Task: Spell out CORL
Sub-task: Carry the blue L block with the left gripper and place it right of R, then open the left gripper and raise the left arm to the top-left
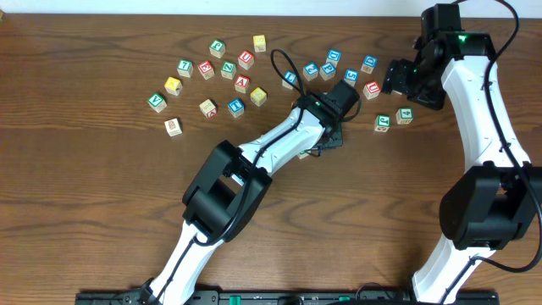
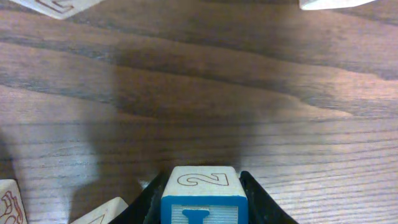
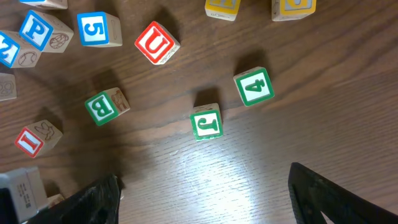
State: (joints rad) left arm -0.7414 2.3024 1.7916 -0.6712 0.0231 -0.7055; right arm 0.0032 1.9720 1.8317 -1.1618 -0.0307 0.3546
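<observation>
My left gripper (image 2: pixel 202 205) is shut on a blue-edged wooden block (image 2: pixel 202 186). Its top face shows an outlined 2, and its blue front letter is cut off by the frame edge. In the overhead view this gripper (image 1: pixel 324 135) is low over the table's middle, and the block is mostly hidden beneath it. My right gripper (image 3: pixel 208 196) is open and empty above bare wood. It hovers near a green J block (image 3: pixel 206 122), a green 4 block (image 3: pixel 254 86) and a red U block (image 3: pixel 157 42). It also shows in the overhead view (image 1: pixel 405 80).
Several letter blocks are scattered across the far table, from a green one (image 1: pixel 157 102) at the left to a blue one (image 1: pixel 369 63). A green B block (image 3: pixel 104 106) and a red I block (image 3: pixel 34 140) lie at the left of the right wrist view. Two blocks (image 2: pixel 99 213) lie beside my left fingers.
</observation>
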